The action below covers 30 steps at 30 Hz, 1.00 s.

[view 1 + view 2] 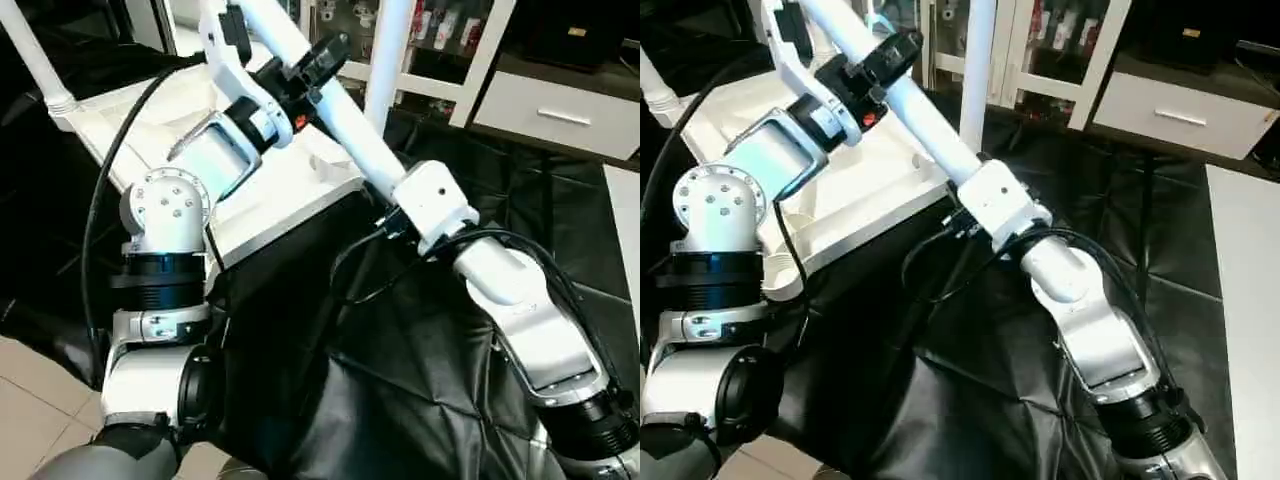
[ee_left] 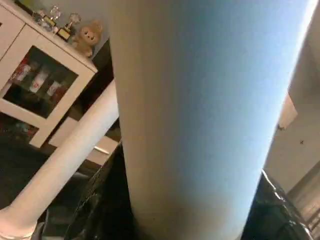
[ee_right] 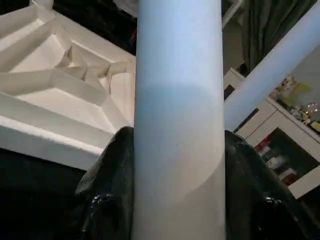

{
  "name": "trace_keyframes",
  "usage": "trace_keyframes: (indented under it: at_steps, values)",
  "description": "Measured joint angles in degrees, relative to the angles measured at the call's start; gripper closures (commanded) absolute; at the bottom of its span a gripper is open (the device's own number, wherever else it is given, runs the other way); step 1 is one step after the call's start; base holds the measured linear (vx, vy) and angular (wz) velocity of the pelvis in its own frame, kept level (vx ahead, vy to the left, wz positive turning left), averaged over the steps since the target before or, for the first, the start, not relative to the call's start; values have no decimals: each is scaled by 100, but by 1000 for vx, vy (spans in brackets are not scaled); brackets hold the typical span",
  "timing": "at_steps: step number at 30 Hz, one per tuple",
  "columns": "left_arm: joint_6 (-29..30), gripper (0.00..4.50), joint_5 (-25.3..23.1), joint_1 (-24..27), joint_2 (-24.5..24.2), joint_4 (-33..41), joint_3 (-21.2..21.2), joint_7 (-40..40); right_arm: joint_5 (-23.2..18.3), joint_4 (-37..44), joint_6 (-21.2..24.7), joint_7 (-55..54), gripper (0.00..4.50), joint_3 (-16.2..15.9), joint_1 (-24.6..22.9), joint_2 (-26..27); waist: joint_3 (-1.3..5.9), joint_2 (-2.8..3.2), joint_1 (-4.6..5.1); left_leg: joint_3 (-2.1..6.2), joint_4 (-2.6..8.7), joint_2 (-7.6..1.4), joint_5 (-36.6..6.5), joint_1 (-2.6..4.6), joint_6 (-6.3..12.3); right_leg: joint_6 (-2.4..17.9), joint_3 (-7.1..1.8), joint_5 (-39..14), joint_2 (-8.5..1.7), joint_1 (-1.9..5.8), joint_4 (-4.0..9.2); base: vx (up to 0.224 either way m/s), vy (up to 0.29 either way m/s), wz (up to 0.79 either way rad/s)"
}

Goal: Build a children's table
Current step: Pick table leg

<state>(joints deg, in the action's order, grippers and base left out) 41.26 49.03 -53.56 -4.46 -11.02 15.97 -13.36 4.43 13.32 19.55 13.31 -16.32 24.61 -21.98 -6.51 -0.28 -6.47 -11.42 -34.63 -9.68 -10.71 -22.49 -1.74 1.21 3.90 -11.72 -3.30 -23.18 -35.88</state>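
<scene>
The white tabletop (image 1: 285, 190) lies upside down on black cloth, its X ribs (image 3: 75, 75) facing up. One long white leg (image 1: 345, 125) slants above its near right corner. My left gripper (image 1: 315, 62) is shut on this leg high up, black fingers (image 2: 102, 205) on both sides of the tube. My right gripper (image 3: 177, 155) is shut on the same leg lower down, just over the tabletop's edge. A second leg (image 1: 385, 60) stands upright at the far corner. A third leg (image 1: 35, 60) rises from the far left corner socket.
Black cloth (image 1: 400, 380) covers the floor under and around the tabletop. A white glass-door cabinet (image 1: 1060, 50) and a drawer unit (image 1: 560, 110) stand behind. Light tiles (image 1: 30, 400) show at the near left, a white surface (image 1: 1250, 300) at the right.
</scene>
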Motion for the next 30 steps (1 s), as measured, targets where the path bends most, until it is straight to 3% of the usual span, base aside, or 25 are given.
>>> trace_keyframes:
  at_steps: [4,7,16,18,19,21,23,24,26,29,30]
  values:
    - [-6,277,3,0,13,0,9,14,24,-4,-7,29,263,17,2,5,0,0,0,0,-9,-1,2,0,4,0,-1,0,0,0,-9,0,0,0]
    - [-56,277,0,0,7,10,8,14,-47,-99,-141,60,193,98,3,116,0,-1,0,0,-16,-3,2,1,4,0,-1,0,0,0,-16,0,0,0]
    - [-181,278,-143,79,-57,6,91,74,-269,-83,-536,224,116,257,68,169,3,-5,1,0,-26,-4,6,1,10,0,-2,0,0,0,-25,0,0,0]
    - [-188,278,-190,100,-114,-5,93,92,-552,-49,-555,341,107,458,98,340,3,-5,1,0,-27,-4,6,1,11,0,-2,0,0,0,-28,0,0,0]
    - [-196,278,-225,101,-151,-15,80,85,-861,-32,-515,466,88,579,125,443,3,-5,1,1,-28,-4,6,2,11,0,-2,0,0,0,-29,0,0,0]
    - [-249,278,-319,97,-298,-123,54,27,-1899,135,-194,812,73,1038,242,751,4,-4,10,0,-28,-5,21,3,37,1,-2,1,0,0,-32,0,0,0]
    - [-234,278,-386,66,-490,-299,-18,-170,-3264,370,505,1373,45,1491,446,658,4,-4,-3,2,-31,-5,23,1,41,2,0,1,0,0,-31,0,0,0]
    - [-219,278,-393,58,-569,-352,-17,-247,-3650,442,742,1567,45,1671,532,502,4,-4,-7,2,-31,-5,23,2,42,3,-1,2,0,3,-30,0,0,0]
    - [-172,278,-397,31,-707,-418,1,-367,-4181,511,1215,1983,29,1924,608,70,9,-12,-41,3,-34,-5,22,-1,43,3,0,2,0,5,-29,0,0,0]
    - [-26,278,-368,-125,-799,-498,2,-584,-4426,457,1991,2828,4,1921,445,-832,9,-14,-157,2,-39,-3,25,-5,49,5,-1,4,-3,6,-26,0,0,0]
    - [-1,278,-367,-142,-838,-499,7,-621,-4472,413,2145,2927,0,1965,441,-866,8,-13,-162,2,-39,-3,26,-4,50,7,-1,6,-3,5,-27,0,0,0]
